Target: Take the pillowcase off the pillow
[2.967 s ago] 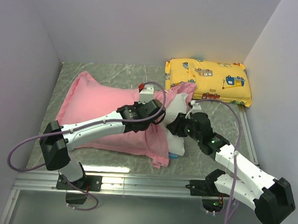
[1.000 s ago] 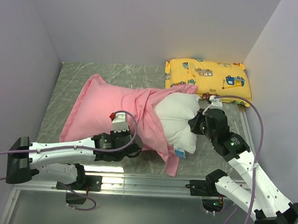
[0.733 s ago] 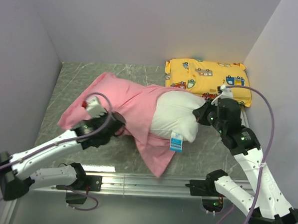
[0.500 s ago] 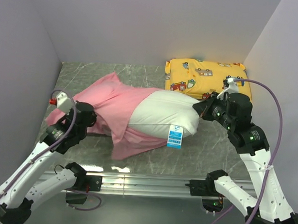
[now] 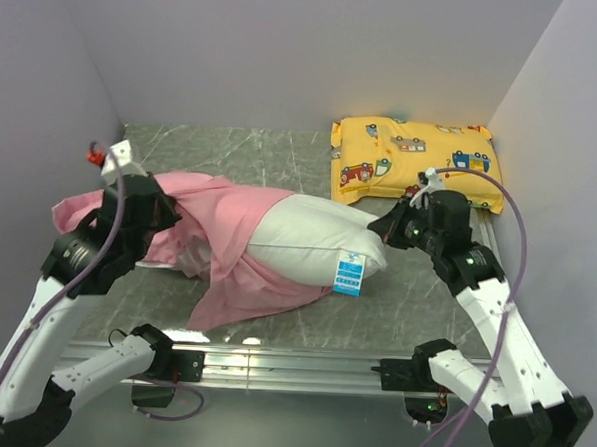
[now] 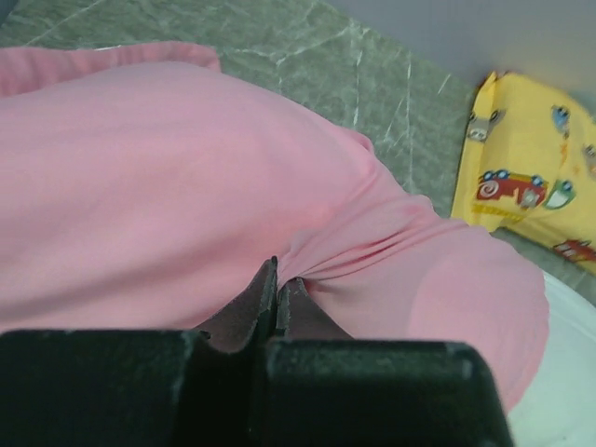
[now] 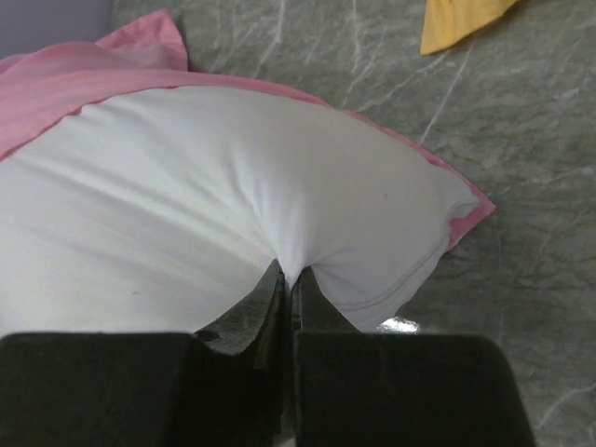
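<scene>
Left tool [image 6: 277, 296] pinching pillowcase [image 6: 186, 205]

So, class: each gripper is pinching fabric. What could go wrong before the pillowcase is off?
The right gripper pinches only a small fold of the pillow; it may slip, so the pillow drags along. The pillowcase, held by the left gripper, is bunched over the pillow's left end and may snag.

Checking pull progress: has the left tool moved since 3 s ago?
Yes. Left tool went left, away from the yellow pillow, pulling the pillowcase along.
</scene>
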{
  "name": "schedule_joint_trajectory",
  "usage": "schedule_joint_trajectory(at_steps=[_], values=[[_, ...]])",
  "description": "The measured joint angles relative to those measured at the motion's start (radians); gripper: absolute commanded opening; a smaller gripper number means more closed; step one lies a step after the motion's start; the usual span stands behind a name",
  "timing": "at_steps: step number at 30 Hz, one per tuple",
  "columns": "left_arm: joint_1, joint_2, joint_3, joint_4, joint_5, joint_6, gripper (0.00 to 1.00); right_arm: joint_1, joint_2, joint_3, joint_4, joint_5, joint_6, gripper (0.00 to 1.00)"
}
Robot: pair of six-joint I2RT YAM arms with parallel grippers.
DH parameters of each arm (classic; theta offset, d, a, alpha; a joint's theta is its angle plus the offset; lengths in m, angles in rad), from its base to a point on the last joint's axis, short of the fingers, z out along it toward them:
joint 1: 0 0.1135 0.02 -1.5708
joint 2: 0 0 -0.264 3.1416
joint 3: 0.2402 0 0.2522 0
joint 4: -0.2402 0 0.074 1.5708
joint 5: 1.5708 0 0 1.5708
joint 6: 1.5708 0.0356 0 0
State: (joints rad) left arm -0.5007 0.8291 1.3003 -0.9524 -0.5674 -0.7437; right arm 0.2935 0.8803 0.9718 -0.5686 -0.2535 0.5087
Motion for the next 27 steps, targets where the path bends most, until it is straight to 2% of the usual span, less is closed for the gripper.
schedule_joint_trajectory(at_steps=[3,8,11,15,17,18,20,21,23,24,27], values=[[-0.030,0.099,0.031,-0.002,0.008,0.048,0.01,-0.002,0.110,-0.058,0.077,-0.002,-0.001,0.00],[-0.116,0.320,0.114,0.053,-0.060,0.100,0.00,-0.001,0.427,-0.034,0.233,0.001,-0.002,0.00],[-0.116,0.450,0.175,0.114,-0.097,0.123,0.00,0.005,0.570,0.008,0.311,0.002,-0.001,0.00],[-0.077,0.624,0.214,0.197,-0.092,0.143,0.01,0.005,0.681,0.074,0.375,0.007,-0.001,0.00],[-0.046,0.712,0.218,0.246,-0.084,0.150,0.00,0.005,0.694,0.077,0.395,0.013,0.000,0.09],[-0.033,0.755,0.221,0.270,-0.078,0.150,0.00,0.005,0.692,0.076,0.398,0.020,0.000,0.21],[-0.009,0.833,0.228,0.329,-0.061,0.150,0.00,0.005,0.674,0.077,0.397,0.038,-0.005,0.34],[-0.003,0.858,0.230,0.353,-0.052,0.150,0.00,0.005,0.659,0.077,0.389,0.056,-0.008,0.45],[0.017,0.919,0.237,0.418,-0.019,0.149,0.00,0.005,0.628,0.092,0.351,0.094,-0.020,0.54],[0.024,0.939,0.237,0.443,-0.006,0.149,0.00,0.005,0.614,0.101,0.333,0.109,-0.024,0.61],[0.050,1.002,0.240,0.528,0.053,0.144,0.00,0.003,0.532,0.144,0.248,0.167,-0.037,0.71]])
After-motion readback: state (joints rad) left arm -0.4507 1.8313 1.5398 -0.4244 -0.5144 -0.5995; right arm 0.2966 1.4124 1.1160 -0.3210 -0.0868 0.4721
